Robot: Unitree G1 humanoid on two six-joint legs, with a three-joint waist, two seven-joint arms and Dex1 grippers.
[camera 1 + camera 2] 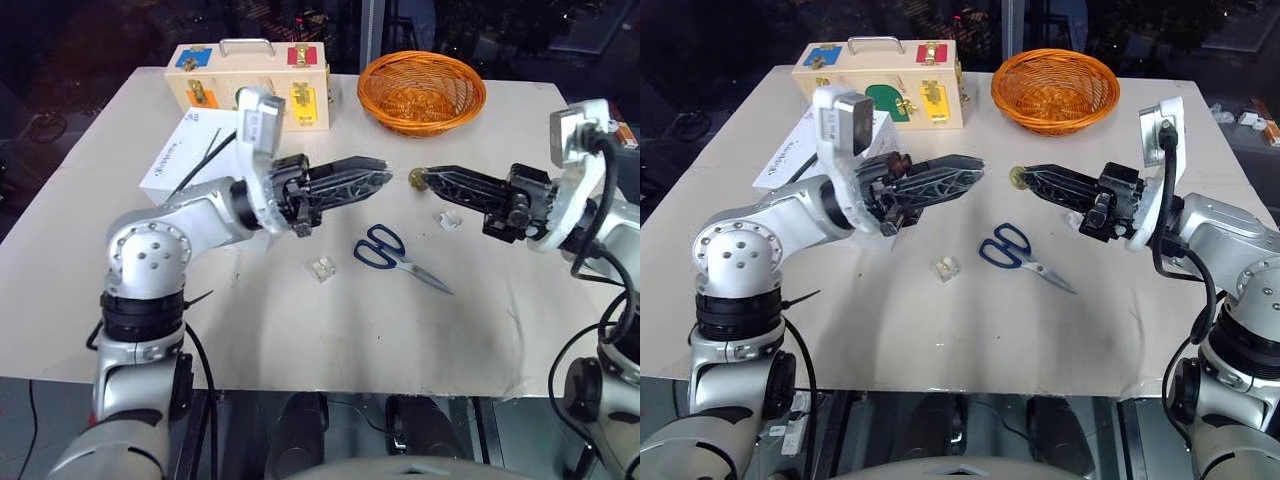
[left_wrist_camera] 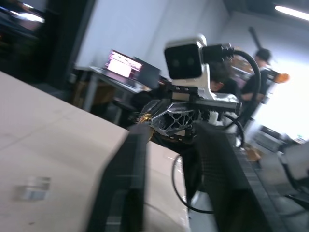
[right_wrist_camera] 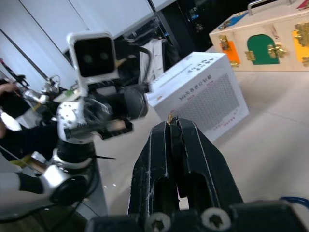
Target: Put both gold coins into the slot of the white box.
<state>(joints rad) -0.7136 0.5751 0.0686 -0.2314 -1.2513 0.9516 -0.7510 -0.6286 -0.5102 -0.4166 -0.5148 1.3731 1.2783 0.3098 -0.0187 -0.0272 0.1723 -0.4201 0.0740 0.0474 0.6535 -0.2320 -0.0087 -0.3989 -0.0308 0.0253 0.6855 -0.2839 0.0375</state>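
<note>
Holding one gold coin (image 1: 417,179) pinched in your right gripper (image 1: 428,178), left gripper (image 1: 378,170) nearly closed and empty; pass it to the left gripper.

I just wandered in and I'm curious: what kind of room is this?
Probably a robotics lab or test workshop. A table is laid out with practice props, such as a wooden latch case and an orange basket. Beyond it sits an open laptop on a desk, with people nearby.

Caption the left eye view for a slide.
Right pincer holds a gold coin facing the left pincer above the table.
</note>
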